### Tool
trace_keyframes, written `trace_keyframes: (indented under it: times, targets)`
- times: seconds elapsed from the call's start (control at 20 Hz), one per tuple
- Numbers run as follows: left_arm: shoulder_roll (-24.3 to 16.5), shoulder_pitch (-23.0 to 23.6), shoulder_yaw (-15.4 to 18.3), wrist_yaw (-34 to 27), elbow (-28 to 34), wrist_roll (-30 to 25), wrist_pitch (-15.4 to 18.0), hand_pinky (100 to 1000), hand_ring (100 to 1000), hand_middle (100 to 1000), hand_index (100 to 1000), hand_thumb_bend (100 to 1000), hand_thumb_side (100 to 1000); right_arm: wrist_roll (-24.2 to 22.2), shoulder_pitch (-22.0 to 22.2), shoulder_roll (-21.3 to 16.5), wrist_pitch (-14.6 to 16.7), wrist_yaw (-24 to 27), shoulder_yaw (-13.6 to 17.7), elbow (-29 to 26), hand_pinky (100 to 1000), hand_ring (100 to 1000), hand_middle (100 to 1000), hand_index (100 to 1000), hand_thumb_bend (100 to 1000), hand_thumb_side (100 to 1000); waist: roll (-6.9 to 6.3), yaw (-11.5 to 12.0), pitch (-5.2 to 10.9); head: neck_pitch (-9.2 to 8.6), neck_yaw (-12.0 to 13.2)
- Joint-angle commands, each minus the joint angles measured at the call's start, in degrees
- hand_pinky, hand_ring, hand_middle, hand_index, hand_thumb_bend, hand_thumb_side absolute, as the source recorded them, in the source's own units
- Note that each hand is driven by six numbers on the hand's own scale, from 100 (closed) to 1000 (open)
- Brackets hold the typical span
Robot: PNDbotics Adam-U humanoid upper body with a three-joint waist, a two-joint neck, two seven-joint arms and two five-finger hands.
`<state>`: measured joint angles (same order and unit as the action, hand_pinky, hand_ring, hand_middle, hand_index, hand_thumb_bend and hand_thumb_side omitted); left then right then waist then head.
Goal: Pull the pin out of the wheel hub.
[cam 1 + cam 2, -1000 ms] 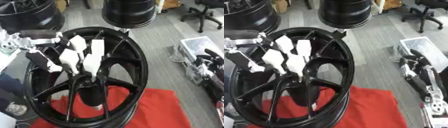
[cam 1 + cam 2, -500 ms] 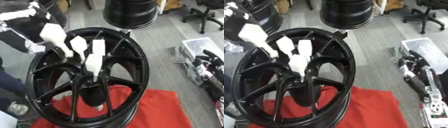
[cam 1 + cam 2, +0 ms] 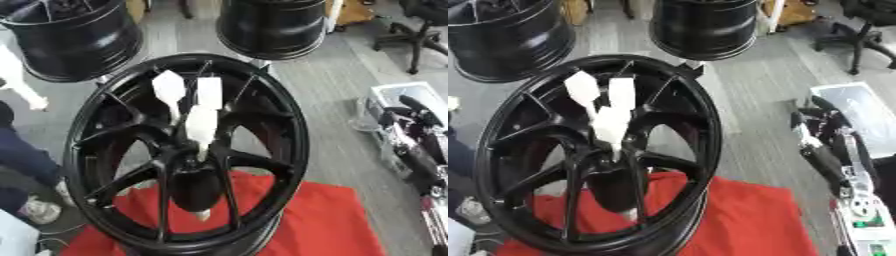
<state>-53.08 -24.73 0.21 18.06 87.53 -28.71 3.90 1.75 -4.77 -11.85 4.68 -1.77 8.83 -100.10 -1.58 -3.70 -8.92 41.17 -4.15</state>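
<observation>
Left eye view shows white pins point(image 3: 199, 120) in the black wheel hub point(image 3: 188, 155); right hand point(image 3: 820, 145) state I cannot tell. Pull straight along the pin axis.

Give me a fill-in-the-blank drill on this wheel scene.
1. The wheel hub stands on a ___ cloth.
2. Behind it stand ___ more black rims.
3. The pieces sticking out near its centre are ___.
Missing words: red; two; white.
</observation>
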Motion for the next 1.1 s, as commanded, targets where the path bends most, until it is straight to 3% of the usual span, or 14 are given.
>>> trace_keyframes:
  times: [0.05,0.2,0.3,0.6,0.75,1.1]
  targets:
    - [1.94,2.72,2.81,2.95,-4.34,-0.02,-3.05,749,756,706,784,454,513,0.38,-0.42,-0.73,0.05,-0.32,0.51,-0.5,786,713,721,906,236,451,0.15,0.18,0.48,-0.56,-0.4]
    - [5.75,7.34,3.88,5.29,-8.96,0.8,-5.9,827,863,854,913,633,722,0.22,-0.51,-0.67,0.08,-0.32,0.34,-0.47,786,713,721,906,235,451,0.33,-0.09,0.46,-0.32,-0.09]
    - [8.59,10.46,4.87,7.14,-12.08,2.42,-7.57,830,885,873,922,645,756,0.01,-0.5,-0.55,0.08,-0.26,0.08,-0.42,786,713,721,906,235,451,0.54,-0.66,0.61,-0.05,0.45]
    - [14.58,16.54,9.99,6.91,-13.28,8.39,-3.31,782,861,819,872,554,760,-0.52,-0.42,-0.36,0.17,-0.03,-0.35,-0.28,786,713,721,906,236,451,0.93,-1.35,0.94,0.63,1.4]
    - [17.73,17.05,13.14,4.71,-9.28,11.32,-1.7,742,841,779,827,466,779,-0.45,-0.4,-0.2,0.16,0.05,-0.27,-0.24,786,713,721,906,235,451,1.1,-1.16,0.91,0.77,1.2]
    - [28.36,16.61,18.28,-2.04,1.83,18.22,2.75,689,810,714,759,371,786,-0.45,-0.33,0.21,0.17,0.09,-0.21,-0.16,786,713,721,905,236,452,1.56,-0.73,0.9,1.08,1.06]
